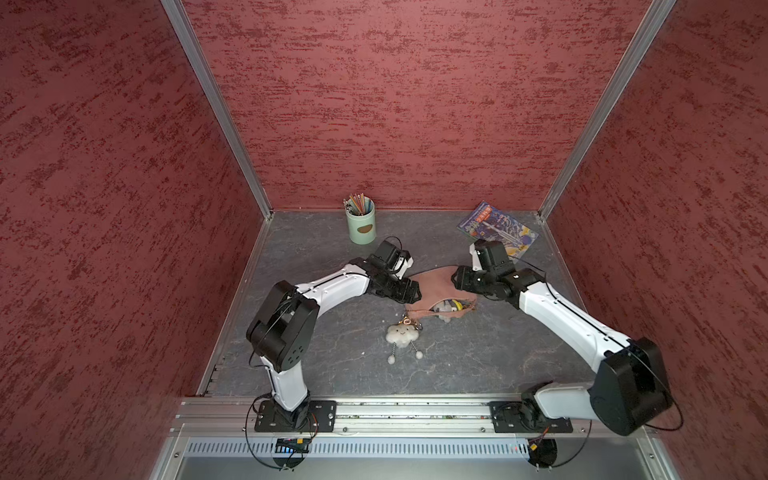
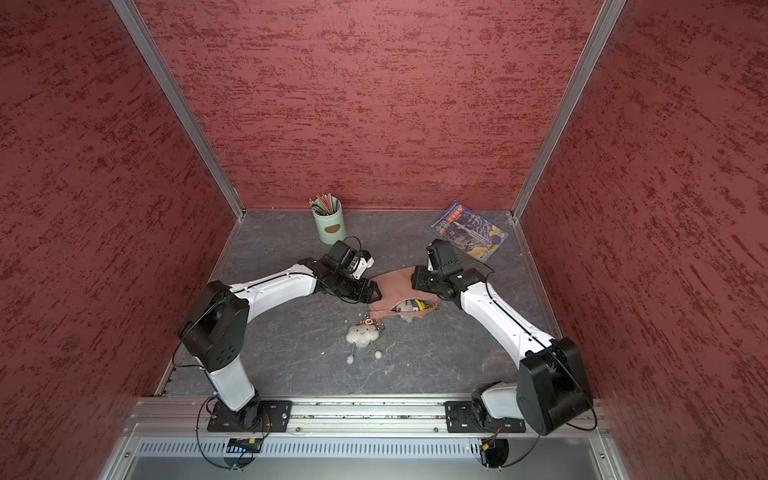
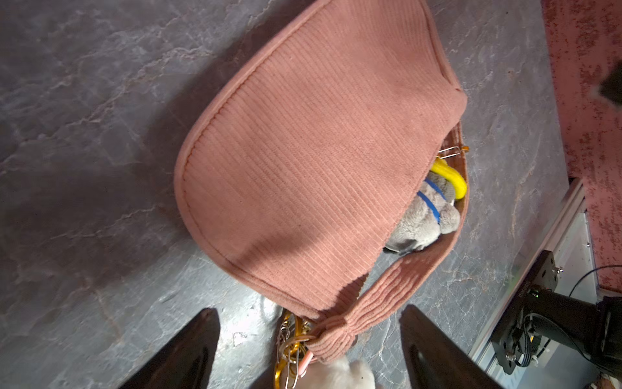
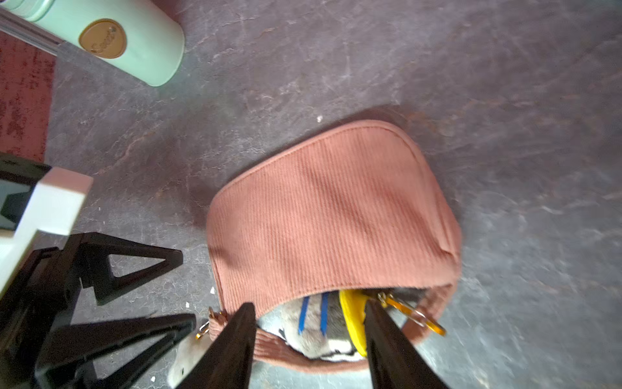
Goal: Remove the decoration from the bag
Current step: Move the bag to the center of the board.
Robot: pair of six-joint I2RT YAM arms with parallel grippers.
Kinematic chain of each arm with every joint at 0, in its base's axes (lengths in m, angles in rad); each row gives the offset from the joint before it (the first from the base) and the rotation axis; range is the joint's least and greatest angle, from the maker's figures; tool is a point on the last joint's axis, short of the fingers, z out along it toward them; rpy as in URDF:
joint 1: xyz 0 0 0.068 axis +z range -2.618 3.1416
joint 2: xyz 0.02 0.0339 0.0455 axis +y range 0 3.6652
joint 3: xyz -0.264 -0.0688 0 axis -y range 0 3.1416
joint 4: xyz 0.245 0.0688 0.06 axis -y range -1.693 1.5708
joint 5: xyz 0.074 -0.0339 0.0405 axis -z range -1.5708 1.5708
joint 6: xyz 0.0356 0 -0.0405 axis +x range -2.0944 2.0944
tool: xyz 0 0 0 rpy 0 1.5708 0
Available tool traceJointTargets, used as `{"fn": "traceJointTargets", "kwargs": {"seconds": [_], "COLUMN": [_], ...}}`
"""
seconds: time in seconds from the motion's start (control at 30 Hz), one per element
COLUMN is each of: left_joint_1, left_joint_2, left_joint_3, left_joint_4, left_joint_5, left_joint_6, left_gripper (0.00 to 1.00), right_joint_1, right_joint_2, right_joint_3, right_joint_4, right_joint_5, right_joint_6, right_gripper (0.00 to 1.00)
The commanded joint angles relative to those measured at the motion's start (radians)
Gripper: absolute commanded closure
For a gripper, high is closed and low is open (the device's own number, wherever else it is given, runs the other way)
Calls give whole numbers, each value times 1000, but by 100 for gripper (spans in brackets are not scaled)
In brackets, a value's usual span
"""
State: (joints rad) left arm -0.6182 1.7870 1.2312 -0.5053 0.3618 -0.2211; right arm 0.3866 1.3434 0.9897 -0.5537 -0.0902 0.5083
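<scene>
both sets of fingers open at the bag, decoration out on the table

my left fingers [image 3: 188, 350] are spread wide with nothing in them. in the left wrist view they frame one end of the strap [image 3: 397, 283] of the bag [image 3: 319, 161] from above. the right wrist view shows these left fingers [image 4: 141, 247] apart over bare table, just beside the bag's left end. my right fingers [image 4: 232, 343] also stand apart, clamping nothing that i can see, poised at the mouth of the bag [image 4: 330, 215]; that view is a little blurred.

the bag [image 1: 434, 284], dusty pink and ribbed, lies flat on the grey table [image 1: 478, 353] between my two wrists, mouth toward the arm bases. a grey plush toy [image 3: 424, 219] with blue stripes and a yellow piece sits in the mouth.

the decoration [image 1: 402, 334], a white fluffy cloud with a smiling face, lies on the table outside the bag, just in front of its left end, two ball-tipped legs trailing toward the arm bases. both top views show the decoration [image 2: 363, 333] there. its gold chain [image 3: 286, 350] touches the strap end; whether it is hooked on there i cannot tell.

a mint-green pencil cup [image 1: 360, 226] stands near the back wall and a booklet [image 1: 496, 227] lies in the back right corner, both well apart from the bag.
</scene>
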Motion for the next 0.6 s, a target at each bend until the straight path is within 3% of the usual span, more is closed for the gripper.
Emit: {"fn": "traceJointTargets", "kwargs": {"seconds": [0.0,0.2,0.3,0.57], "left_joint_1": [-60,-191,-225,-255], "left_joint_2": [-4,-143,-67,82], "left_joint_3": [58,-73,-18,63], "left_joint_4": [-83,54,47,-23], "left_joint_5": [-45,-27,-16,-57], "left_joint_6": [3,224,316,390], "left_gripper": [13,7,8,23], "right_joint_1": [-43,-83,-101,-110], "right_joint_2": [-16,-26,25,136], "right_joint_3": [-42,-115,-145,-175], "right_joint_4": [-200,-208,-172,27], "right_joint_5": [48,-14,-27,-123], "right_joint_6": [62,122,147,233], "right_gripper": [43,43,45,48]}}
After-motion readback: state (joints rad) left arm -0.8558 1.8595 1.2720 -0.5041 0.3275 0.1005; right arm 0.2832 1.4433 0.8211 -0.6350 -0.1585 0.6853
